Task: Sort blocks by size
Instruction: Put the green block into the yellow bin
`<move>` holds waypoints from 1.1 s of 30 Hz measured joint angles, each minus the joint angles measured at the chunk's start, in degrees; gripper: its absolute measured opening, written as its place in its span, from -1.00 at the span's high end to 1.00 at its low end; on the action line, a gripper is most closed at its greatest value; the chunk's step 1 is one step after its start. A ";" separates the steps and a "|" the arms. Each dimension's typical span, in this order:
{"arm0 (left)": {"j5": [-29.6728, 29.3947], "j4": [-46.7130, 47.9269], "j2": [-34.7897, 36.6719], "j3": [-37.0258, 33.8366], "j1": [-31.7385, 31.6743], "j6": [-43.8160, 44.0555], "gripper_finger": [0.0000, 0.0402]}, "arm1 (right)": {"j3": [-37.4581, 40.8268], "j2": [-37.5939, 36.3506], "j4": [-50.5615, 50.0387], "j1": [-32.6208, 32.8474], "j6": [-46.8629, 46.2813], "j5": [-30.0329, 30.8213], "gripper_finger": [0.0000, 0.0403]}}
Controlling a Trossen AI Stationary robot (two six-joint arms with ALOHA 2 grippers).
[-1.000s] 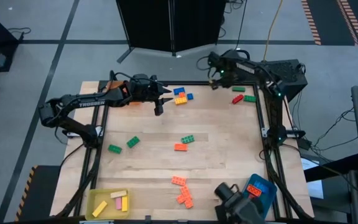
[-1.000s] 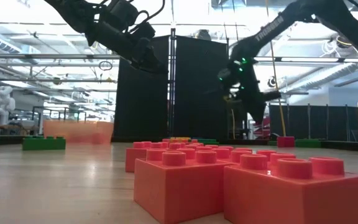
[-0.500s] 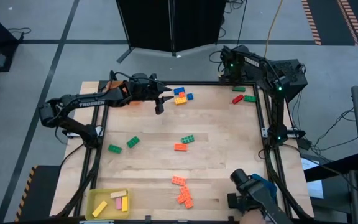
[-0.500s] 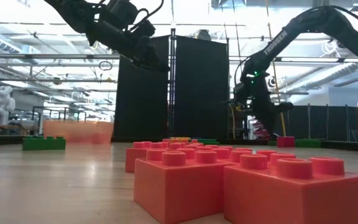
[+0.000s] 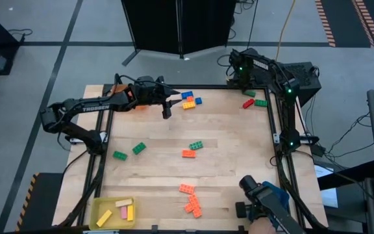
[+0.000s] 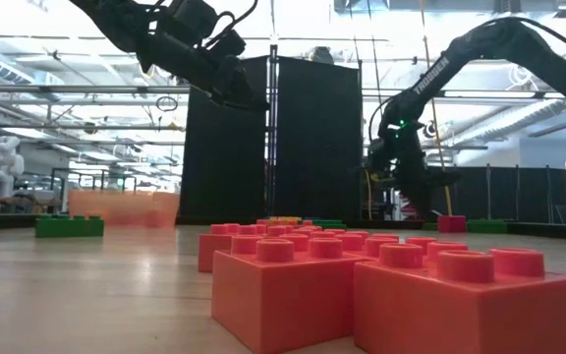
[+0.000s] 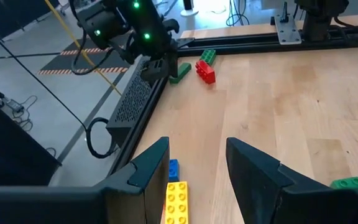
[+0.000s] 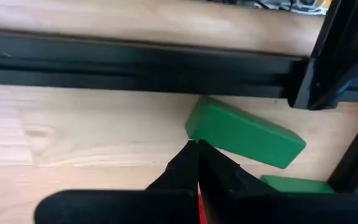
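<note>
Blocks [image 5: 187, 153] scattered, long axes variously angled

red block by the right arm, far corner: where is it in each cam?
High: red block near the far right corner, just left of the green block.
Low: small red block far back, right of centre.
Left wrist: red block ahead, beside a green block.
Right wrist: not clearly visible; only green blocks show.
Shared landmark: black table frame rail.

A light wooden table [image 5: 232, 156] framed by black rails carries scattered blocks [image 5: 196, 145]: green, orange, red, blue and yellow, plus a yellow tray [image 5: 99, 209] at one corner.
</note>
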State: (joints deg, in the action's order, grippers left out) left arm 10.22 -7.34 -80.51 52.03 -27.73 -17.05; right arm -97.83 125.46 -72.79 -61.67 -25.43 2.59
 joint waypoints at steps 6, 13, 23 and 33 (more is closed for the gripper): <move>0.00 -0.81 0.00 0.00 0.00 -0.01 0.20 | 0.10 0.10 -0.89 -0.55 0.04 0.00 1.00; 0.00 -0.99 0.00 0.00 0.00 0.01 0.20 | 0.10 0.10 -0.48 -2.45 -0.62 0.26 1.00; 0.00 -3.60 0.00 0.00 -0.04 -1.15 0.20 | -0.70 2.30 -2.11 -4.47 -1.18 -1.18 1.00; 0.00 -4.08 -0.02 1.96 -0.07 -1.39 0.20 | -13.05 8.31 -8.78 3.28 3.53 -3.58 1.00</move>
State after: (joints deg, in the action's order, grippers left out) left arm 10.22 -11.43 -80.53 53.99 -27.79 -18.44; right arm -110.89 133.76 -81.58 -58.39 -21.89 -0.99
